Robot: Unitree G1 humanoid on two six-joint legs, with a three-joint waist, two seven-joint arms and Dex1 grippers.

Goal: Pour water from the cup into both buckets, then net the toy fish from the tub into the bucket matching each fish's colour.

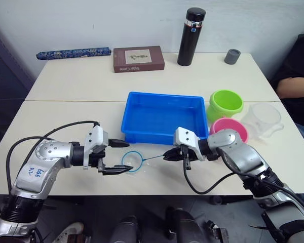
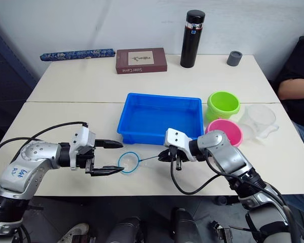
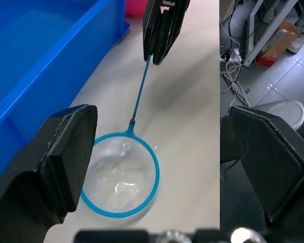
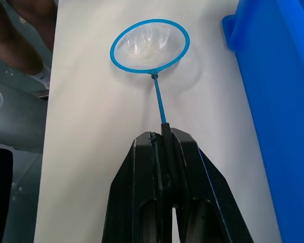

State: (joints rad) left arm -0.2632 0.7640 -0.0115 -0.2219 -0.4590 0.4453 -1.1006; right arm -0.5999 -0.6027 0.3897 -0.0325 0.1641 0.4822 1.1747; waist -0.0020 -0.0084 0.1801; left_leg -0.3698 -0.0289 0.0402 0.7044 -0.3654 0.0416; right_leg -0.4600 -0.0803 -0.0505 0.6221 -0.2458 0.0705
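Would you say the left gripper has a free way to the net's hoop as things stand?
Probably yes. The left gripper is open with its fingers either side of the net, whose hoop is held a little above the table. Nothing else lies between them; the right gripper holds only the handle's far end.

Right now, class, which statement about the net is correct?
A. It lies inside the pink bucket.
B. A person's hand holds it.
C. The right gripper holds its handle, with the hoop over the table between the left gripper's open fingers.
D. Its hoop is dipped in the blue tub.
C: the right gripper is shut on the handle of the net, whose hoop sits over the table between the left gripper's spread fingers.
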